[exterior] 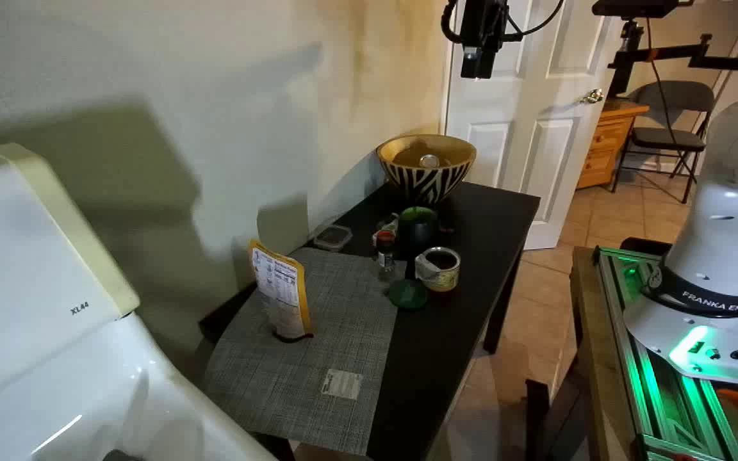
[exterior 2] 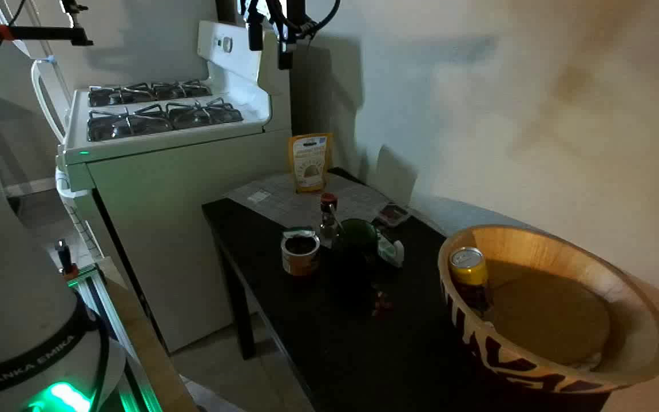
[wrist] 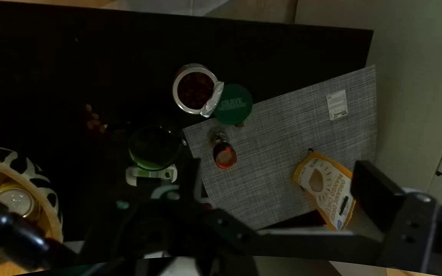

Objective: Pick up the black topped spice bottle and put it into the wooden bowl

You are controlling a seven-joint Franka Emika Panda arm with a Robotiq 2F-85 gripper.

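i judge it is the reaching step: the pincer, jaws apart, hangs high, and next should descend around the standing spice bottle.

In an exterior view the camera looks down the surface toward a door, wooden bowl far at 1 o'clock; in an exterior view, from the opposite end, the bowl is near at 4, a stove beyond at 10. The wrist view looks down past the claw; all share surface and bowl.
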